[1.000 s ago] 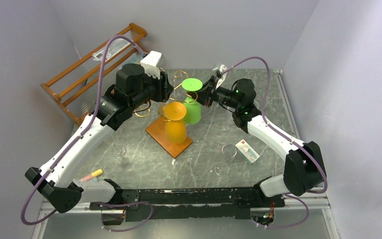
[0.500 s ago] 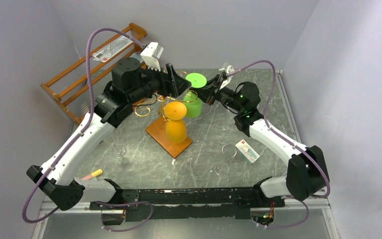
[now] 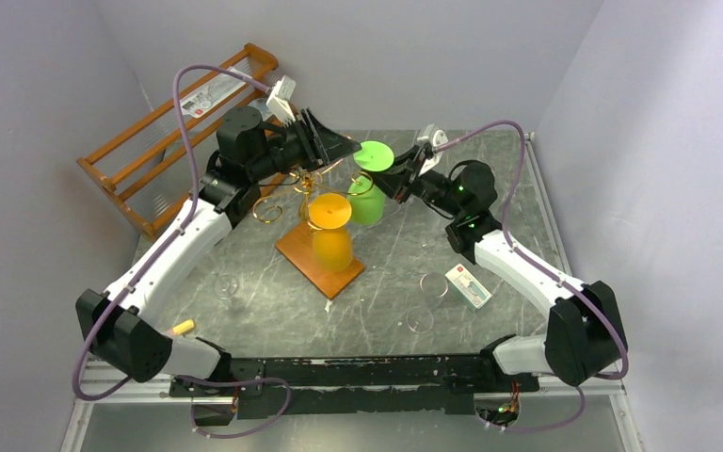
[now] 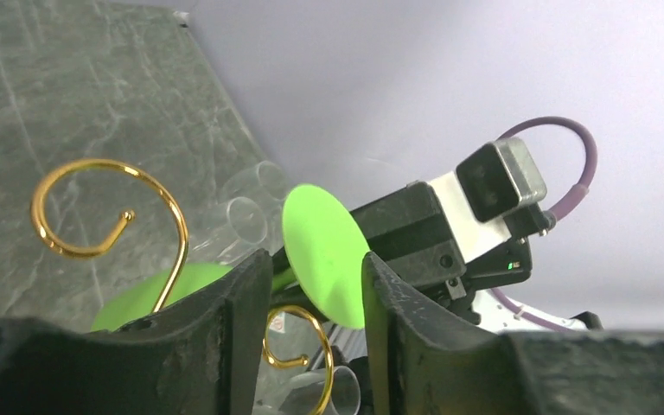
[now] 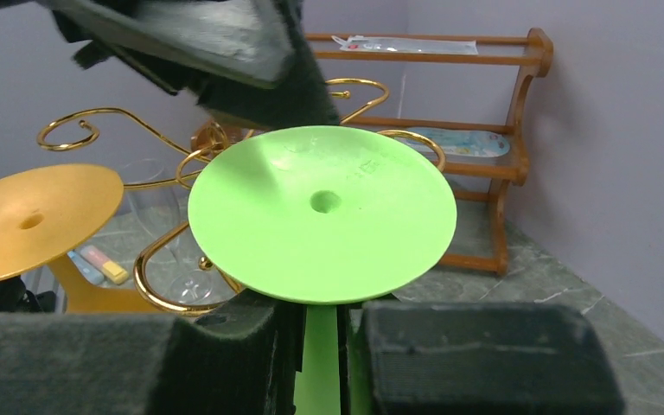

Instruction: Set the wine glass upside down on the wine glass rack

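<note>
Holding green glass (image 3: 366,205) inverted, foot up, at the rack's (image 3: 334,282) right side; hooked or just beside a scroll arm, can't tell. My right claw (image 5: 318,320) is pinched on its stem. My left claw (image 4: 316,259) has just moved a little right and up above the rack, jaws about half open, aimed at the green foot. Glass not seated yet, I'd judge. Already hung at rack's front: orange glass (image 3: 331,247).
</note>
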`<action>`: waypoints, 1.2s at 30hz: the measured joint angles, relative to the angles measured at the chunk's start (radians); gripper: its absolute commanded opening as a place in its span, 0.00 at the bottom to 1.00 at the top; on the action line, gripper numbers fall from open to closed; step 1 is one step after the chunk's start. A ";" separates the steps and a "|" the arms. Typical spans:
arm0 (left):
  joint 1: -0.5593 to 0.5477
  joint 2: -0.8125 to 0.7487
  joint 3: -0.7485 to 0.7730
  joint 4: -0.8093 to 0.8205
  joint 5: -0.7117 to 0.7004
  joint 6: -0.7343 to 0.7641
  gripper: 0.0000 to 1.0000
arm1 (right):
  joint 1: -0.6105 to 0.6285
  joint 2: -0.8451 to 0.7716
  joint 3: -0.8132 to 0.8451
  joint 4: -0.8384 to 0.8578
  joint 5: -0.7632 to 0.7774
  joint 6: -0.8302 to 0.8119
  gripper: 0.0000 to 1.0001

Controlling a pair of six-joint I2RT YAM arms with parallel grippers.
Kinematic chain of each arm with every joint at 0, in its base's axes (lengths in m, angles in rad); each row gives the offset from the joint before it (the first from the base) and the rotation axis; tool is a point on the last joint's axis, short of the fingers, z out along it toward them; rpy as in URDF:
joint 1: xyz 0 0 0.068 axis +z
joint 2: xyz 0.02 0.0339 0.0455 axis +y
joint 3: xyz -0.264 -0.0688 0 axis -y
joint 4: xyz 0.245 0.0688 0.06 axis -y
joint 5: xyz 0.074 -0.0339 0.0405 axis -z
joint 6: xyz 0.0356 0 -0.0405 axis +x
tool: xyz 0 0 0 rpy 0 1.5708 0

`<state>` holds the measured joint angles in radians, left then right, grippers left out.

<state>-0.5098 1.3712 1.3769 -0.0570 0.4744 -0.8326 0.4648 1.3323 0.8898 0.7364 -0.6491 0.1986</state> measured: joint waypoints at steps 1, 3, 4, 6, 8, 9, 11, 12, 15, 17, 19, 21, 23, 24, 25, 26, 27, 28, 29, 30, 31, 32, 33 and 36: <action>0.008 0.009 -0.002 0.026 0.017 -0.025 0.42 | 0.000 -0.003 -0.001 -0.001 -0.005 -0.002 0.00; 0.021 0.026 -0.006 0.071 0.053 -0.068 0.40 | 0.000 -0.010 -0.002 -0.002 -0.015 -0.006 0.00; 0.023 0.034 -0.008 0.087 0.069 -0.085 0.40 | 0.000 -0.013 -0.002 -0.003 -0.019 -0.010 0.00; 0.023 0.043 -0.014 0.109 0.096 -0.109 0.39 | 0.000 -0.020 -0.002 -0.003 -0.026 -0.018 0.00; 0.023 0.050 -0.018 0.116 0.117 -0.126 0.37 | 0.000 -0.025 -0.002 -0.005 -0.033 -0.025 0.00; 0.022 0.053 -0.018 0.116 0.124 -0.130 0.34 | 0.000 -0.027 -0.002 -0.005 -0.035 -0.027 0.00; 0.022 0.054 -0.019 0.116 0.135 -0.135 0.28 | 0.000 -0.027 -0.002 -0.007 -0.036 -0.032 0.00; 0.022 0.054 -0.019 0.117 0.139 -0.137 0.24 | 0.000 -0.027 -0.002 -0.009 -0.036 -0.035 0.00; 0.022 0.055 -0.019 0.114 0.148 -0.137 0.07 | 0.000 -0.027 -0.002 -0.008 -0.035 -0.043 0.01; 0.024 0.055 -0.019 0.111 0.154 -0.138 0.05 | 0.000 -0.028 -0.002 -0.008 -0.032 -0.051 0.07; 0.024 0.055 -0.019 0.109 0.155 -0.141 0.05 | 0.000 -0.028 -0.002 -0.010 -0.028 -0.061 0.10; 0.024 0.055 -0.019 0.107 0.154 -0.141 0.05 | 0.000 -0.028 -0.002 -0.013 -0.022 -0.066 0.13; 0.025 0.055 -0.018 0.101 0.147 -0.139 0.05 | 0.000 -0.028 -0.002 -0.024 -0.011 -0.065 0.17; 0.025 0.055 -0.018 0.095 0.143 -0.138 0.05 | 0.001 -0.028 -0.002 -0.032 -0.004 -0.065 0.20; 0.026 0.055 -0.018 0.088 0.138 -0.136 0.05 | 0.002 -0.028 -0.002 -0.041 0.003 -0.065 0.24; 0.027 0.055 -0.018 0.081 0.134 -0.135 0.05 | 0.003 -0.029 -0.002 -0.049 0.010 -0.065 0.27; 0.028 0.055 -0.018 0.073 0.131 -0.134 0.05 | 0.005 -0.031 -0.002 -0.062 0.024 -0.065 0.31; 0.029 0.055 -0.018 0.068 0.129 -0.133 0.05 | 0.005 -0.034 -0.002 -0.070 0.034 -0.064 0.33; 0.029 0.055 -0.018 0.069 0.129 -0.133 0.05 | 0.005 -0.040 -0.003 -0.083 0.050 -0.061 0.34; 0.030 0.055 -0.018 0.071 0.128 -0.133 0.05 | 0.005 -0.048 -0.008 -0.098 0.067 -0.060 0.36; 0.031 0.055 -0.018 0.076 0.128 -0.133 0.05 | 0.003 -0.059 -0.016 -0.116 0.084 -0.060 0.36; 0.031 0.055 -0.017 0.081 0.128 -0.133 0.05 | 0.001 -0.069 -0.024 -0.134 0.100 -0.058 0.37; 0.032 0.055 -0.017 0.083 0.127 -0.132 0.05 | 0.001 -0.078 -0.030 -0.150 0.112 -0.057 0.38; 0.035 0.055 -0.016 0.082 0.125 -0.132 0.05 | 0.002 -0.116 -0.035 -0.225 0.158 -0.056 0.40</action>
<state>-0.4747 1.4261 1.3605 0.0250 0.5991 -0.9642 0.4664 1.2163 0.8543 0.5110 -0.4915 0.1429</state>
